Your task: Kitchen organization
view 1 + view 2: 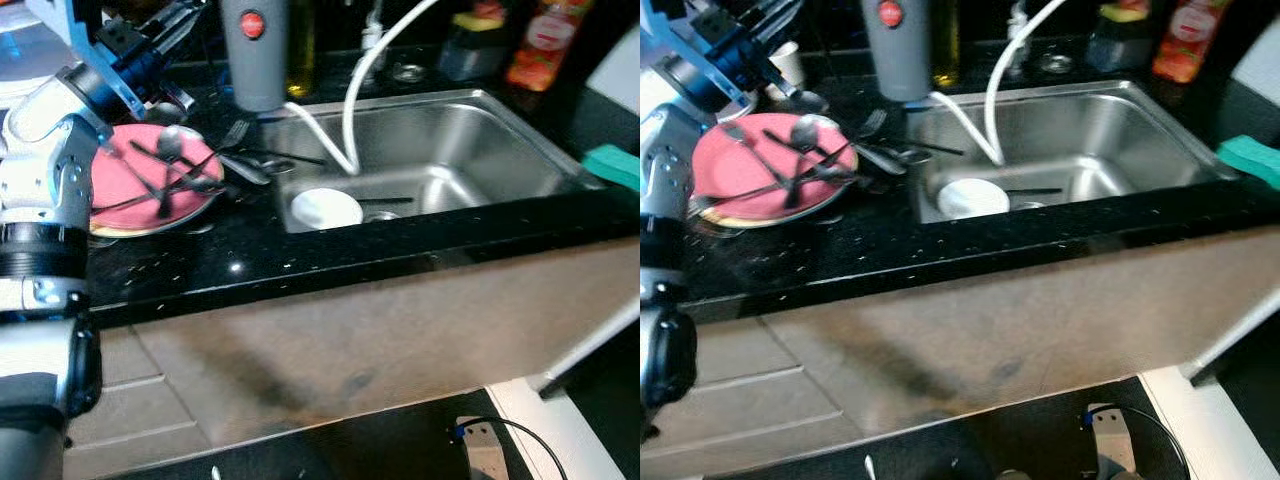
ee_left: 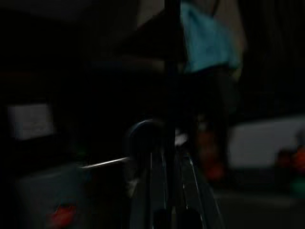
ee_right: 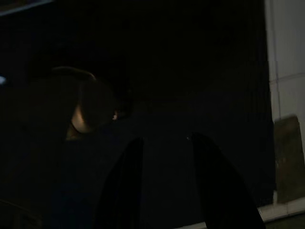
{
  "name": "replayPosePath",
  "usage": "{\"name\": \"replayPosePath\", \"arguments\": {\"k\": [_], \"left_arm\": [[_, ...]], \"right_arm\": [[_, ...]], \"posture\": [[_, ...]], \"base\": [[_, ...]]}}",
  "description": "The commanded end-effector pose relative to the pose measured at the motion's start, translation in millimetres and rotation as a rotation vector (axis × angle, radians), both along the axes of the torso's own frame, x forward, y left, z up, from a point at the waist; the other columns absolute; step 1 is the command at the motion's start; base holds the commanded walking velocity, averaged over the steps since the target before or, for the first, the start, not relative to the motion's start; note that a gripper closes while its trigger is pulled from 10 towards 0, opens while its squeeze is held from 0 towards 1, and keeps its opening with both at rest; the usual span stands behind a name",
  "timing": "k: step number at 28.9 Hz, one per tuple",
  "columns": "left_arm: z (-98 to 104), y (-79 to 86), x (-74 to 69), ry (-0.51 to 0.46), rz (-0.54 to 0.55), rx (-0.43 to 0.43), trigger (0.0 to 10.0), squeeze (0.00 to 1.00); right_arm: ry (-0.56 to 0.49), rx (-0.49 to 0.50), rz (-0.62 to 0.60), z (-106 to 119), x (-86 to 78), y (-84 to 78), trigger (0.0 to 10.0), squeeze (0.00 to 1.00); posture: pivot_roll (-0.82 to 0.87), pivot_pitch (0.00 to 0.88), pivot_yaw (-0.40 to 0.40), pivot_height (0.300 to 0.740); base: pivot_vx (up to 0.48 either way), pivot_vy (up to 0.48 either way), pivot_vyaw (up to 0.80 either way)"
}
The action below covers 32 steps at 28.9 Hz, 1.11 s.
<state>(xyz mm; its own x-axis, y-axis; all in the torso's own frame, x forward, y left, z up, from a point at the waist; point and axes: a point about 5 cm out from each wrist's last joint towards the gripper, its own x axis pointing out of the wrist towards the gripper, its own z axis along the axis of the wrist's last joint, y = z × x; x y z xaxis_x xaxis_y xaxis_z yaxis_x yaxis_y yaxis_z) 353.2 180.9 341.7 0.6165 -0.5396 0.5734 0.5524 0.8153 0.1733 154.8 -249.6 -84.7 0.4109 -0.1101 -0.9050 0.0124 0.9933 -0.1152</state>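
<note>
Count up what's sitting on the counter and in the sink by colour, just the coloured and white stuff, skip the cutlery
Pink: 1, the plate left of the sink.
White: at least 3, the round dish in the sink, the cup behind the pink plate and the board at the right.
Teal: 1, the sponge on the right counter edge.
Orange-red: 1, the bottle behind the sink.
Grey: 1, the canister with a red dot.
Total: at least 7

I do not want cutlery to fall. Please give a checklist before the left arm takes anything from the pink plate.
1. Left gripper above round pink plate: ok.
2. Left fingers open or shut: cannot tell.
3. Dark spoons and forks crossed in a pile on the plate: not ok.
4. Steel sink has room beside round white dish: ok.
5. White hose hangs into sink: not ok.
6. Right gripper open, idle: ok.
</note>
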Motion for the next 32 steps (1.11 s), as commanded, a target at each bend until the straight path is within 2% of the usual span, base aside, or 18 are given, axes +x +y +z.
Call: {"name": "replayPosePath", "arguments": {"k": [1, 5, 10, 32], "left_arm": [[-16.8, -14.3, 0.4, 0.075, -0.003, -0.058, 10.0, 0.0], [-35.9, -27.8, -2.4, 0.158, 0.01, -0.141, 10.0, 0.0], [-52.3, -35.3, -2.9, 0.226, 0.057, -0.163, 10.0, 0.0], [-48.5, -24.6, -5.3, 0.263, 0.175, -0.168, 10.0, 0.0]], "right_arm": [[0.004, -0.003, -0.005, -1.2, -3.9, -1.2, 10.0, 0.0], [-0.002, -0.004, -0.002, -0.8, -3.2, -1.6, 10.0, 0.0], [-0.001, -0.004, 0.009, -0.4, -2.5, -1.8, 10.0, 0.0], [-0.003, -0.01, 0.028, 0.1, -1.4, -1.9, 10.0, 0.0]], "posture": [[0.0, 0.006, 0.02, 0.74], [0.0, 0.006, 0.018, 0.74], [0.0, 0.005, 0.018, 0.74], [0.0, 0.0, 0.021, 0.74]], "base": [[0.0, 0.0, -0.77], [0.0, 0.0, 0.0], [0.0, -0.05, 0.0], [0.0, -0.367, 0.0]]}}
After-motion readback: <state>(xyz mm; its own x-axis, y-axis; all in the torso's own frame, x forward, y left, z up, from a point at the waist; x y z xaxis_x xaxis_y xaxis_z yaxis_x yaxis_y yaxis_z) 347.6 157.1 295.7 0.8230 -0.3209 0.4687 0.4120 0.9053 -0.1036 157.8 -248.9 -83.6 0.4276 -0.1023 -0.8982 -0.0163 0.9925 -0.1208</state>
